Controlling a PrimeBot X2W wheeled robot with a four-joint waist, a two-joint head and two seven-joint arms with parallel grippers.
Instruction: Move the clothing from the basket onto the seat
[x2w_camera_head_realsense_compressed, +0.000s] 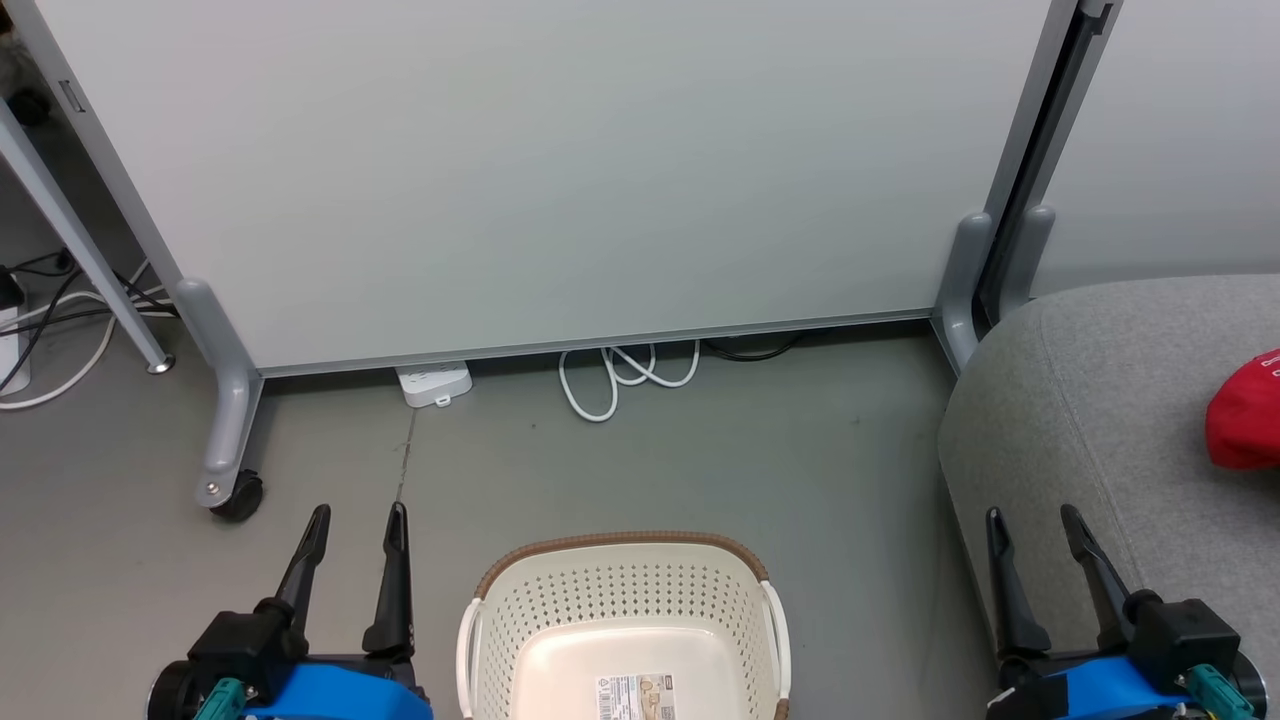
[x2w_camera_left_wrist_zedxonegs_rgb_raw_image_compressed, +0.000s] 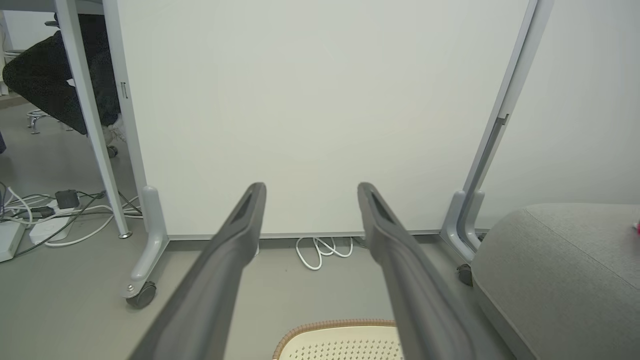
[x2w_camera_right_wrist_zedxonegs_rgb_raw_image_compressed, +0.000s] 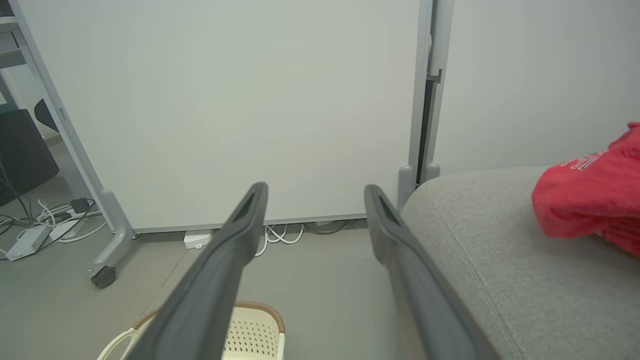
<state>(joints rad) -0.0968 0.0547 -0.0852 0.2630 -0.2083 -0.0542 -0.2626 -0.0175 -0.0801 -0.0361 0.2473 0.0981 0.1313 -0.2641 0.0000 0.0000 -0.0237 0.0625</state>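
The basket at bottom centre looks empty (near part cut off); red clothing lies on the seat at right edge. Left gripper and right gripper gape, holding nothing; task seems finished.

Basket: cream-white, perforated in dot rows — brown woven-look rim.
Clothing: bright red, white lettering.
Seat: grey woven fabric.
Floor: plain grey.
Cable: white.
Panel: pale grey-white — grey frame.
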